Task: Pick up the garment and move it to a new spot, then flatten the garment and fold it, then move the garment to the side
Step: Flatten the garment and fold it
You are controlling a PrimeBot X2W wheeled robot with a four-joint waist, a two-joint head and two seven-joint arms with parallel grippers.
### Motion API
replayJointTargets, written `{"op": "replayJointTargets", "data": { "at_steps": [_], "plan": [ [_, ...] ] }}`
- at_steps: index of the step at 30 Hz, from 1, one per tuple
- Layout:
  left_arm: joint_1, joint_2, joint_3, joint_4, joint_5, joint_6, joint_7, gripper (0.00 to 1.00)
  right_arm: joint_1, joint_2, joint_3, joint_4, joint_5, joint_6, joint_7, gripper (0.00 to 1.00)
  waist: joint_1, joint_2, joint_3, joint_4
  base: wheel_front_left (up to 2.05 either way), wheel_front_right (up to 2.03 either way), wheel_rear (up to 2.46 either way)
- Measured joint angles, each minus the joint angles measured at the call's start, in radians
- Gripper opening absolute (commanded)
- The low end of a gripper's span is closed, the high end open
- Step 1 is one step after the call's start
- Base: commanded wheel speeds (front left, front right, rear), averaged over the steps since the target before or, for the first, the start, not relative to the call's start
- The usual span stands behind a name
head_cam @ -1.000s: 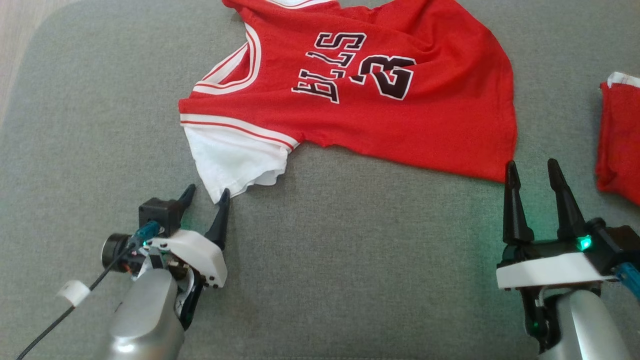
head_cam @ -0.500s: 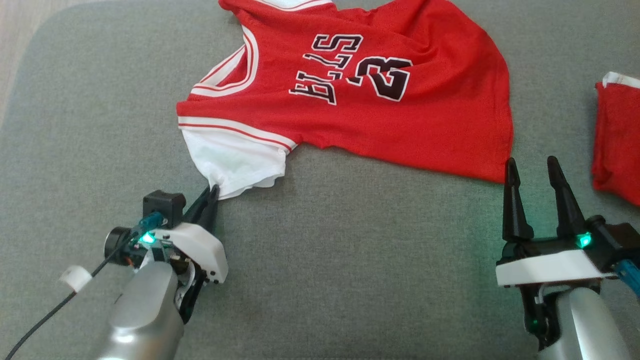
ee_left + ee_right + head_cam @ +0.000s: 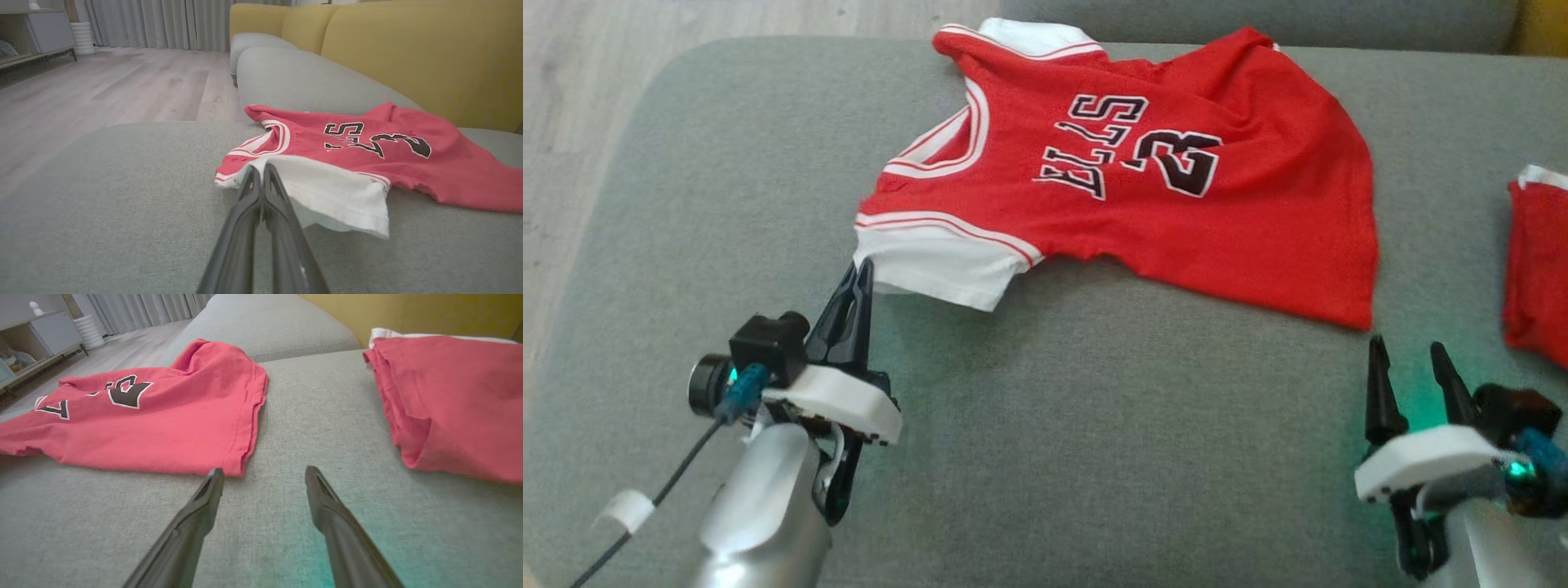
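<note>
The left gripper has its two dark fingers pressed together, pinching the outer corner of the white sleeve of the garment; in the left wrist view the fingertips meet on that corner, and the sleeve's thin, slightly crumpled cloth fans out beyond them. The garment is a red knit jersey with white-and-red striped trim at the armhole and neck, and dark white-edged lettering and a number on the chest. It lies on the grey, coarse-woven sofa cushion with its long axis across the seat: neck toward the robot's left and far side, straight hem toward the right, and soft wrinkles through the body. The right gripper has its tapered fingers spread apart just short of the hem's near corner, holding nothing. Further right lies a folded red cloth, apart from the jersey. A yellow backrest stands behind.
</note>
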Motion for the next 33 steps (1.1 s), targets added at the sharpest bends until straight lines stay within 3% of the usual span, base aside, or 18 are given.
{"op": "replayJointTargets", "data": {
  "at_steps": [11,19,20,22,29,33],
  "plan": [
    [0.071,0.0,-0.014,-0.145,0.0,0.005,-0.007,0.0,-0.201,-0.002,-0.048,0.342,0.037,0.0,0.006,1.0,0.0,0.0,-0.01,0.05,0.0,0.0,0.0],
    [0.094,0.002,-0.033,-0.187,0.0,0.013,-0.002,0.0,-0.332,-0.016,-0.055,0.556,0.027,0.0,-0.059,1.0,0.0001,0.0,-0.011,0.067,0.0,0.0,0.0],
    [0.097,0.003,-0.034,-0.188,0.0,0.013,0.002,0.0,-0.344,-0.019,-0.052,0.579,0.027,0.0,-0.068,0.49,0.0001,0.0,-0.012,0.068,0.0,0.0,0.0],
    [0.103,0.008,-0.034,-0.194,0.0,0.015,0.003,0.0,-0.364,-0.026,-0.041,0.619,0.027,0.0,-0.079,0.0,0.0001,0.0,-0.016,0.067,0.0,0.0,0.0],
    [0.114,0.017,-0.034,-0.198,-0.004,0.031,0.012,0.0,-0.4,-0.027,0.031,0.702,0.067,0.0,-0.087,0.0,0.0001,0.0,-0.04,0.055,0.0,0.0,0.0],
    [0.114,0.016,-0.024,-0.207,-0.034,0.031,0.012,0.0,-0.393,-0.024,0.073,0.663,0.102,0.0,-0.084,0.0,0.0002,0.0,-0.052,0.047,0.0,0.0,0.0]
  ]
}}
